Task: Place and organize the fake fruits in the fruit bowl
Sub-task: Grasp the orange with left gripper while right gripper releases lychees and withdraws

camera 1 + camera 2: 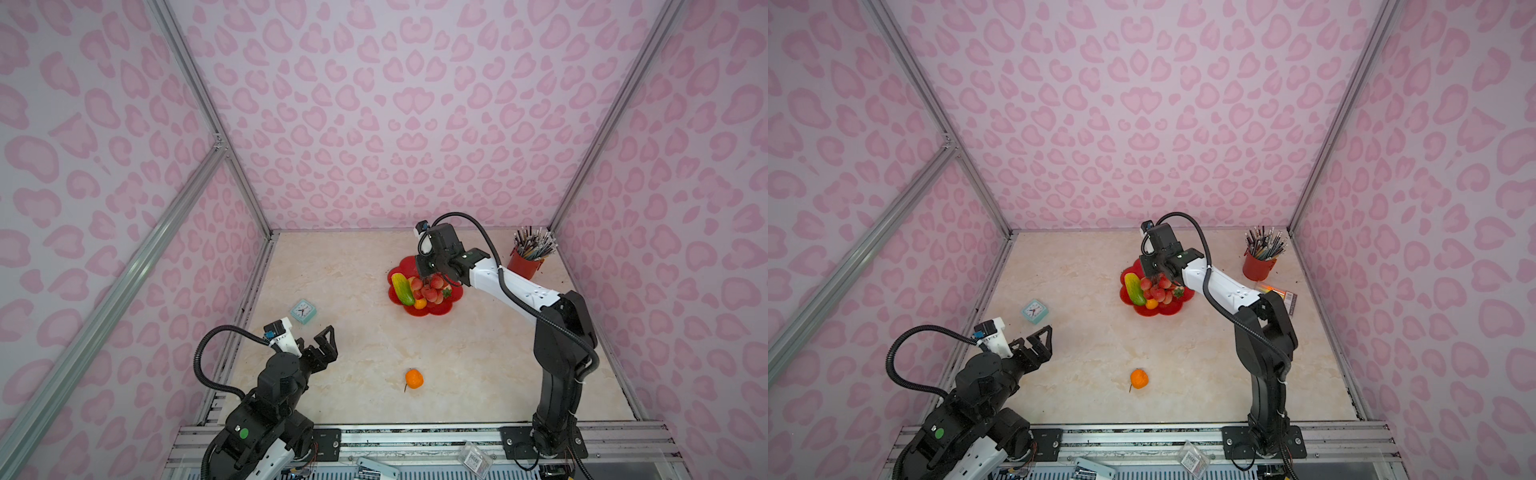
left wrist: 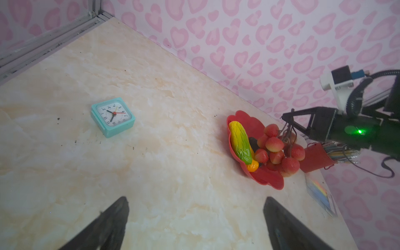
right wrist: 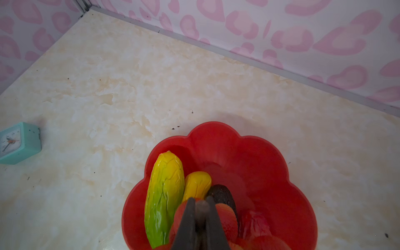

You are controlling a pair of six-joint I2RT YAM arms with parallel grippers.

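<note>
Orange ball (image 1: 414,378): both top views only; right tool (image 2: 285,121) pinches berry cluster (image 2: 274,144), left tool (image 2: 195,202) wide.

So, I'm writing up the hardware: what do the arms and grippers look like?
The left arm and right arm are black with white sections and black ribbed cables looping to white wrist camera mounts. The left gripper and right gripper have black, triangular open-frame fingers. A green dot marks the left arm's forearm.

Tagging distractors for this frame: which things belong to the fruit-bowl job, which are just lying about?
Job: fruit bowl; yellow-green oblong in it; berry cluster at the bowl, stem in the shut right hand; orange ball loose on the table.
Lying about: teal clock; red pencil cup.
</note>
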